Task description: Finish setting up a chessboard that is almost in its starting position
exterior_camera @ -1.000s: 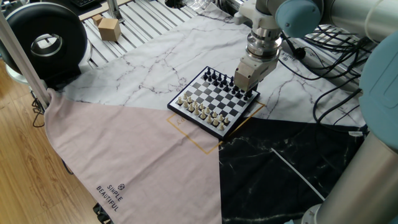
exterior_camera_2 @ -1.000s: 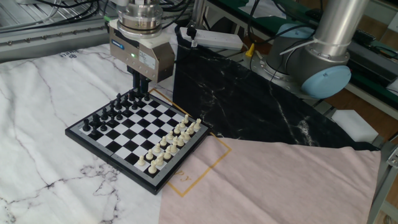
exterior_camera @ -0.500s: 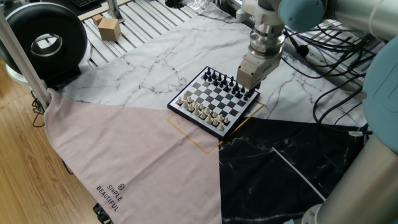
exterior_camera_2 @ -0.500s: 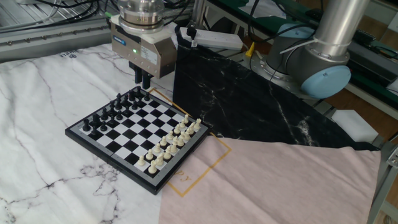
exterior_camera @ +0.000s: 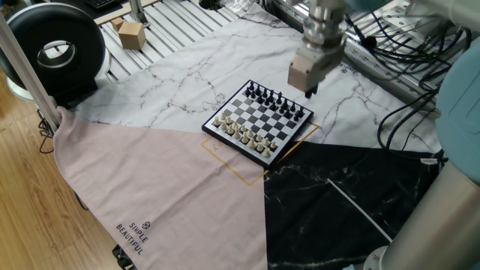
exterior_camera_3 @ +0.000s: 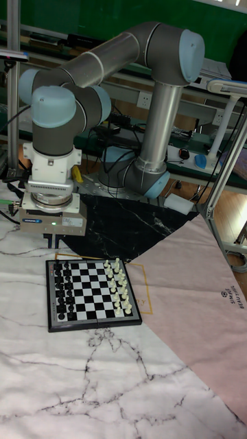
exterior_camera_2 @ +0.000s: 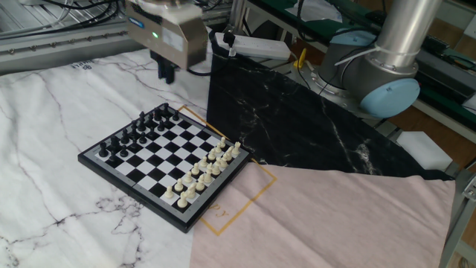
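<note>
Gripper (exterior_camera_2: 166,74) hangs above the far corner of the chessboard (exterior_camera_2: 165,163), clear of the pieces, touching nothing. Fingers (exterior_camera_2: 170,73) sit close together, nothing visible between them; whether fully clenched, I cannot tell. Board sits mid-table on the marble cloth (exterior_camera_2: 52,112), its right corner over an orange outline (exterior_camera_2: 245,195). Black pieces far row, cream pieces near. Open cloth lies all around the board.

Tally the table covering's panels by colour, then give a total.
White marble panel: 1
Black marble panel: 1
Pink panel: 1
Total: 3
</note>
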You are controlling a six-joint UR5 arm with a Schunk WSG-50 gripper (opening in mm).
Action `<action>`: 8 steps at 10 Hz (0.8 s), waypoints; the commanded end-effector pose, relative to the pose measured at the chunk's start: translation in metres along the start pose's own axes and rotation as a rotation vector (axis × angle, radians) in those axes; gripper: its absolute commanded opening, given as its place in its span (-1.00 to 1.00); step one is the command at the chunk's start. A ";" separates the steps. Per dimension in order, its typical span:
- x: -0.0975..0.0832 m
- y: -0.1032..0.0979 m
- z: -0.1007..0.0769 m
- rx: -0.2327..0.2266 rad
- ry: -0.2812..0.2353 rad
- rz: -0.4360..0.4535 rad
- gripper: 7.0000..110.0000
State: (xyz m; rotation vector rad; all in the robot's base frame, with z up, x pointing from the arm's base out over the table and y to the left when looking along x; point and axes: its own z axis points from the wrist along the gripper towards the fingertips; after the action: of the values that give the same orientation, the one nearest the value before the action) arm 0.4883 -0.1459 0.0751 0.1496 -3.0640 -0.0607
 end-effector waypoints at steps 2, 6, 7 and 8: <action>-0.061 -0.008 -0.023 0.009 -0.126 -0.034 -1.00; -0.121 -0.004 -0.021 0.021 -0.252 -0.074 -1.00; -0.132 -0.002 -0.016 0.026 -0.273 -0.074 -1.00; -0.140 0.003 -0.014 0.012 -0.291 -0.071 -1.00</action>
State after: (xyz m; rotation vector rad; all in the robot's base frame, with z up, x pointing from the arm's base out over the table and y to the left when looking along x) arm 0.5997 -0.1384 0.0845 0.2649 -3.2850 -0.0552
